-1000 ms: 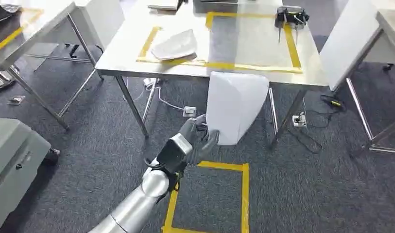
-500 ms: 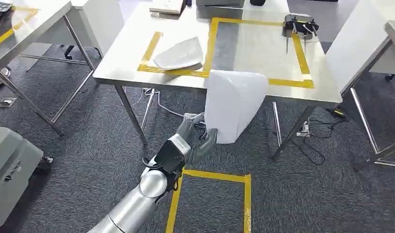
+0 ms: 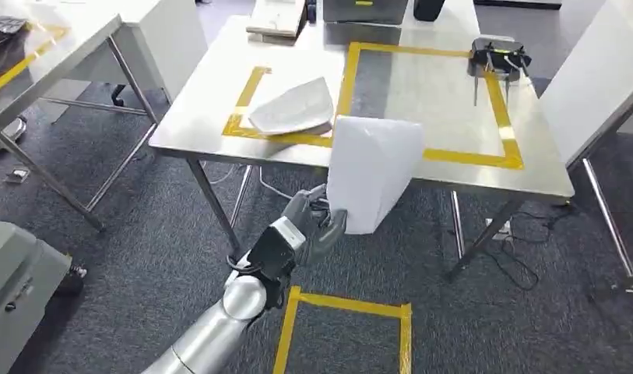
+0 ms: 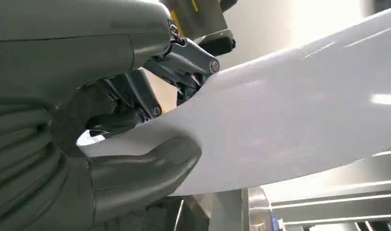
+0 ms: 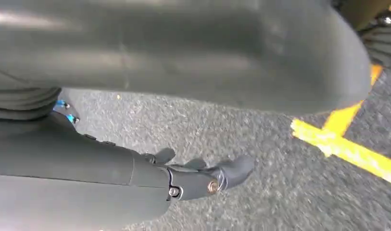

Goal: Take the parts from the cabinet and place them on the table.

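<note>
My left hand (image 3: 313,222) grips the lower edge of a large white curved part (image 3: 371,167), holding it upright in front of the steel table's (image 3: 204,117) near edge. In the left wrist view the thumb (image 4: 145,168) presses under the white part (image 4: 289,115) and the darker fingers clamp it from the other side. A second white curved part (image 3: 293,109) lies on the table, across the yellow tape outline. My right hand (image 5: 198,178) hangs above the carpet with its fingers stretched out and nothing in them.
A black fixture (image 3: 498,56) sits at the taped area's far right corner, a flat box (image 3: 278,17) at the table's far end. Another table (image 3: 33,47) stands left, a grey cabinet (image 3: 17,288) lower left, a white panel (image 3: 593,78) right. Yellow tape (image 3: 344,304) marks the floor.
The whole picture has shifted: the camera has moved closer to the table, which now sits lower and larger. My left hand still holds the white part the same way.
</note>
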### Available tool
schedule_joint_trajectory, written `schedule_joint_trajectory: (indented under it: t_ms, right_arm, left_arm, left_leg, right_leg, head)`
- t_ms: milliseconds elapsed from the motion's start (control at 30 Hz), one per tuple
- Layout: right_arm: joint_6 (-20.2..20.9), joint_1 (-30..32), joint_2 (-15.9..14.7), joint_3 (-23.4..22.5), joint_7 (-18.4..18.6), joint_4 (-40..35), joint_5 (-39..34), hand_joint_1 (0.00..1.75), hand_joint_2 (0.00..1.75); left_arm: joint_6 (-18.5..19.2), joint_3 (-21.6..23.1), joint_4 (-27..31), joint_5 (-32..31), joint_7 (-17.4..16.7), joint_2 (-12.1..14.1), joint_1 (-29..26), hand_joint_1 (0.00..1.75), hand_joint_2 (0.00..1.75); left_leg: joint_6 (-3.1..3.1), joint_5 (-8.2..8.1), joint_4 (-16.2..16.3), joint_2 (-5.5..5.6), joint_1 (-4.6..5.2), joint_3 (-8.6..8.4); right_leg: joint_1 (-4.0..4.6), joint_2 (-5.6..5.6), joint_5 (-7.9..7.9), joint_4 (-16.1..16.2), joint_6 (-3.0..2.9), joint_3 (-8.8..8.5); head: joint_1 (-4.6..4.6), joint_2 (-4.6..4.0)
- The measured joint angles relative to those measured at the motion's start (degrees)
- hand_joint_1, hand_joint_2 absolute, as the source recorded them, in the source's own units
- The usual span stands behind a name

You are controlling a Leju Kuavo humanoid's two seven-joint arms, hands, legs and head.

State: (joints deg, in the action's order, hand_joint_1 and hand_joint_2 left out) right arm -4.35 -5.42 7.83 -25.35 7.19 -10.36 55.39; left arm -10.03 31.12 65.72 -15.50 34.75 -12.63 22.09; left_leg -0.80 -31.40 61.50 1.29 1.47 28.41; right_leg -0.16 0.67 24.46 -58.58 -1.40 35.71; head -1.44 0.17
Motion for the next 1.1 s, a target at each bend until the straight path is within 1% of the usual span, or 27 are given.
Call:
schedule_joint_trajectory:
  t_ms: [33,67,133,167,200,233,267,333,367,400,467,533,567,633,667,700,733,767,800,833,867,900,967,1000,1033,1067,1100]
  right_arm:
    - [-0.02,-0.02,-0.07,0.00,0.00,0.00,0.00,0.00,0.00]
    - [-0.02,-0.11,-0.07,0.00,0.02,0.00,0.00,0.00,0.00]
    - [0.00,-0.22,-0.07,0.00,0.02,0.00,0.00,0.00,0.00]
    - [0.00,-0.16,-0.07,0.00,0.04,0.00,0.04,0.00,0.00]
    - [0.02,-0.08,-0.07,0.00,0.11,0.00,0.13,0.00,0.00]
    - [0.02,-0.05,-0.05,0.00,0.17,0.00,0.17,0.00,0.00]
    - [0.07,-0.07,0.00,0.00,0.17,0.00,0.19,0.00,0.00]
    - [0.07,-0.12,0.00,0.00,0.17,0.02,0.20,0.00,0.00]
    - [0.07,-0.24,0.00,0.00,0.19,0.00,0.22,0.00,0.00]
    - [0.07,-0.43,-0.02,0.00,0.33,-0.02,0.20,0.00,0.00]
    - [0.09,-0.46,-0.02,0.00,0.28,-0.02,0.22,0.00,0.00]
    - [0.07,-0.62,-0.02,0.00,0.17,-0.02,0.24,0.00,0.00]
    - [0.09,-0.68,0.00,0.00,0.17,-0.02,0.24,0.00,0.00]
    - [0.09,-0.73,0.00,0.00,0.17,-0.02,0.22,0.00,0.00]
    - [0.09,-0.61,0.00,0.00,0.19,-0.02,0.24,0.00,0.00]
    - [0.09,-0.51,0.00,0.00,0.20,-0.02,0.24,0.00,0.00]
    - [0.09,-0.43,0.00,0.00,0.19,-0.02,0.24,0.00,0.00]
    - [0.09,-0.44,0.00,0.00,0.19,-0.02,0.24,0.00,0.00]
    - [0.09,-0.44,-0.02,0.00,0.19,-0.02,0.22,0.00,0.00]
    - [0.09,-0.28,-0.07,0.00,0.17,0.00,0.15,0.00,0.00]
    - [0.13,-0.27,-0.15,0.00,0.17,0.00,0.07,0.00,0.00]
    - [0.15,-0.45,-0.13,0.00,0.19,0.00,0.00,0.00,0.00]
    - [0.11,-0.24,-0.09,0.00,0.15,0.00,-0.18,0.00,0.00]
    - [0.07,-0.33,0.04,0.00,0.11,0.00,-0.20,0.00,0.00]
    - [-0.04,-0.30,0.02,0.00,0.02,-0.02,-0.20,0.00,0.00]
    - [-0.13,-0.35,-0.02,-0.02,-0.05,-0.02,-0.20,0.00,0.00]
    - [-0.33,-0.38,-0.02,-0.02,-0.09,-0.02,-0.22,0.00,0.00]
  left_arm:
    - [0.00,0.00,0.07,0.00,0.11,0.09,0.18,1.75,1.75]
    - [0.00,0.00,0.07,0.00,0.11,0.13,0.19,1.75,1.75]
    - [0.00,0.00,0.02,0.00,0.05,0.42,-0.10,1.75,1.75]
    - [0.00,0.00,-0.02,0.00,0.00,0.52,-0.18,1.75,1.75]
    - [0.00,0.00,-0.02,0.00,0.00,0.65,-0.19,1.75,1.75]
    - [0.00,0.00,0.00,0.00,0.00,0.74,-0.18,1.75,1.75]
    - [0.00,0.00,0.00,0.00,0.00,0.85,-0.19,1.75,1.75]
    - [0.00,0.00,-0.11,-0.02,0.00,1.16,-0.29,1.75,1.75]
    - [0.02,0.02,-0.15,-0.02,-0.04,1.25,-0.25,1.75,1.75]
    - [0.00,0.02,-0.02,-0.02,-0.06,1.25,-0.34,1.75,1.75]
    - [0.00,0.02,0.09,-0.02,0.02,1.14,-0.24,1.75,1.75]
    - [0.00,0.02,0.24,-0.02,0.05,1.00,-0.17,1.75,1.75]
    - [0.00,0.02,0.26,-0.02,0.07,0.96,-0.06,1.75,1.75]
    - [0.00,0.02,0.18,-0.02,0.05,0.96,-0.22,1.75,1.75]
    - [0.00,0.02,0.13,-0.02,0.05,0.96,-0.30,1.75,1.75]
    - [0.00,0.02,0.13,-0.02,0.02,0.98,-0.32,1.75,1.75]
    - [0.00,0.02,0.13,-0.02,0.05,0.98,-0.32,1.75,1.75]
    - [0.00,0.02,0.13,-0.02,0.05,0.98,-0.32,1.75,1.75]
    - [0.00,0.00,0.13,-0.02,0.05,0.94,-0.31,1.75,1.75]
    - [0.00,0.02,0.09,-0.02,0.05,1.00,-0.32,1.75,1.75]
    - [0.02,0.02,-0.04,-0.02,-0.02,0.92,-0.30,1.75,1.75]
    - [0.02,0.02,0.00,-0.02,-0.02,0.90,-0.29,1.75,1.75]
    - [0.09,0.02,0.07,-0.02,0.00,0.68,-0.16,1.75,1.75]
    - [0.13,0.02,0.13,-0.02,-0.02,0.59,-0.08,1.75,1.75]
    - [0.13,0.02,0.15,-0.04,0.09,0.57,0.05,1.75,1.75]
    - [0.18,0.02,0.13,-0.09,0.05,0.57,0.13,1.75,1.75]
    - [0.17,0.02,0.13,-0.11,-0.02,0.59,0.08,1.75,1.75]
  left_leg:
    - [0.47,-0.11,3.20,-0.36,-0.12,1.63]
    - [0.98,-1.07,7.62,-0.50,-0.52,4.66]
    - [1.65,-5.23,13.57,-0.66,-1.12,9.87]
    - [1.86,-6.63,14.14,-0.76,-1.33,11.35]
    - [2.05,-6.64,12.95,-0.88,-1.52,11.91]
    - [2.15,-5.09,9.98,-0.98,-1.66,11.67]
    - [2.22,-1.53,5.44,-1.03,-1.73,10.82]
    - [1.92,8.89,-1.80,-1.39,-1.83,10.40]
    - [1.11,7.43,-1.42,-1.56,-1.44,10.19]
    - [0.52,7.57,-1.36,-1.35,-1.33,9.68]
    - [-0.41,7.23,-1.83,-0.94,-1.48,8.84]
    - [-1.45,6.25,-2.28,-0.98,-1.63,7.14]
    - [-1.64,5.79,-2.29,-0.96,-1.62,6.70]
    - [-1.88,4.63,-2.29,-0.90,-1.41,5.70]
    - [-1.92,4.04,-2.29,-0.78,-1.29,5.03]
    - [-1.87,3.39,-2.29,-0.61,-1.22,4.20]
    - [-1.77,2.69,-2.29,-0.49,-1.16,3.29]
    - [-1.64,1.96,-2.29,-0.48,-1.09,2.27]
    - [-1.54,1.16,-2.30,-0.56,-0.98,1.21]
    - [-1.47,0.48,-2.37,-0.71,-0.99,1.29]
    - [-1.02,-0.18,-2.07,-0.33,-0.70,0.42]
    - [-0.65,-0.82,-2.20,-0.38,-0.68,0.75]
    - [-0.10,-0.46,-1.87,-0.42,-0.74,-0.50]
    - [0.24,-0.33,-0.55,-0.49,-0.61,0.62]
    - [0.62,0.44,2.67,-0.65,-0.65,1.97]
    - [0.81,0.18,6.47,-0.70,-0.83,4.34]
    - [1.14,-1.31,10.30,-0.73,-1.10,7.22]
  right_leg:
    - [-0.14,-0.09,0.42,0.01,-0.32,-0.65]
    - [-0.22,-0.12,0.94,0.00,-0.43,-1.13]
    - [-0.36,-0.09,2.15,0.00,-0.30,-2.24]
    - [-0.46,-0.07,2.78,-0.01,-0.19,-2.97]
    - [-0.57,-0.03,3.47,-0.02,-0.05,-3.85]
    - [-0.72,0.02,4.26,-0.03,0.14,-4.88]
    - [-0.90,0.05,5.14,-0.03,0.37,-6.05]
    - [-0.86,0.08,6.67,-0.50,1.04,-7.42]
    - [-0.80,0.39,7.14,-0.04,1.54,-7.33]
    - [-0.90,0.24,7.53,0.56,2.12,-7.13]
    - [-0.90,0.18,6.88,-0.33,2.64,-8.19]
    - [-1.01,-0.13,7.14,-4.72,2.92,-6.32]
    - [-0.97,-0.23,8.21,-8.49,3.14,-3.84]
    - [-0.96,-0.27,12.20,-15.79,3.53,1.89]
    - [-0.94,-0.28,13.16,-17.24,3.48,3.89]
    - [-0.88,-0.28,12.63,-16.32,3.39,4.73]
    - [-0.77,-0.28,10.69,-13.58,3.12,4.59]
    - [-0.63,-0.29,7.66,-9.50,2.74,3.80]
    - [-0.33,-0.34,3.19,-4.61,2.15,2.76]
    - [-0.02,-0.53,-1.75,-0.83,1.48,2.50]
    - [0.30,-0.47,0.40,-0.99,1.47,2.44]
    - [0.39,-0.42,-0.23,-1.09,1.48,1.86]
    - [0.25,-0.45,0.09,-0.72,0.92,1.35]
    - [-0.22,-0.31,0.18,-0.19,0.70,0.35]
    - [-0.31,-0.40,0.57,0.11,0.22,-0.54]
    - [-0.39,-0.40,0.97,0.26,-0.12,-1.08]
    - [-0.44,-0.38,1.50,0.28,-0.16,-1.62]
  head:
    - [-0.51,0.00]
    - [-0.49,0.00]
    - [-0.55,0.00]
    - [-0.53,0.00]
    - [-0.57,0.00]
    - [-0.55,0.00]
    - [-0.55,0.00]
    - [-0.66,0.00]
    - [-0.75,0.00]
    - [-0.68,0.00]
    - [-0.57,0.00]
    - [-0.51,0.00]
    - [-0.36,0.00]
    - [-0.38,0.00]
    - [-0.33,0.00]
    - [-0.33,0.00]
    - [-0.31,0.00]
    - [-0.29,0.00]
    - [-0.29,0.00]
    - [-0.29,0.00]
    - [-0.34,0.00]
    - [-0.34,0.00]
    - [-0.35,0.00]
    - [-0.29,0.00]
    - [-0.53,0.00]
    - [-0.62,0.00]
    - [-0.64,0.00]
